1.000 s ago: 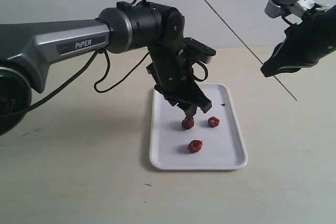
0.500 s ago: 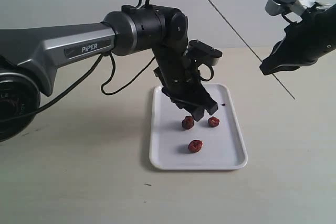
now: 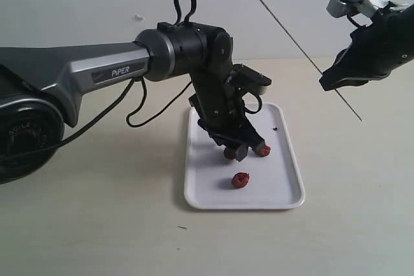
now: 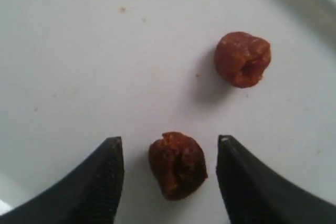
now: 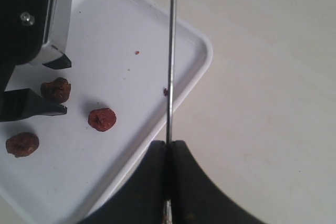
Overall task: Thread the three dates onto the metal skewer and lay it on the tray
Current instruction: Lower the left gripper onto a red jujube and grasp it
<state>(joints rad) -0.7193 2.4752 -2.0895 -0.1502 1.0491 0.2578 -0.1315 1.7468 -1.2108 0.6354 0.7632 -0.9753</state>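
- The nearest date [image 3: 240, 180] lies alone on the white tray [image 3: 284, 193], which rests on the worktop [image 3: 97, 224].
- Our left gripper [image 3: 244, 153] sits low, its fingers [image 4: 102, 177] wide and straddling a second date [image 4: 177, 165]. We judge it best to close gently and squarely, leaving the date's middle free for piercing.
- A third date [image 4: 242, 59] lies near.
- Farther off, our right gripper [image 5: 169, 148] holds the metal skewer [image 5: 171, 51] pinched and aloft.
- We cannot tell whether the left fingertips touch the tray.

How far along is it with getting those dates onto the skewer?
Done: the right jaws are shut on the metal skewer, holding it tilted in the air. In hand: the left jaws stand open on either side of one date on the tray, not closed on it. Left: nothing is threaded yet. A second date and a third date lie loose on the tray, where the loaded skewer must finally go.
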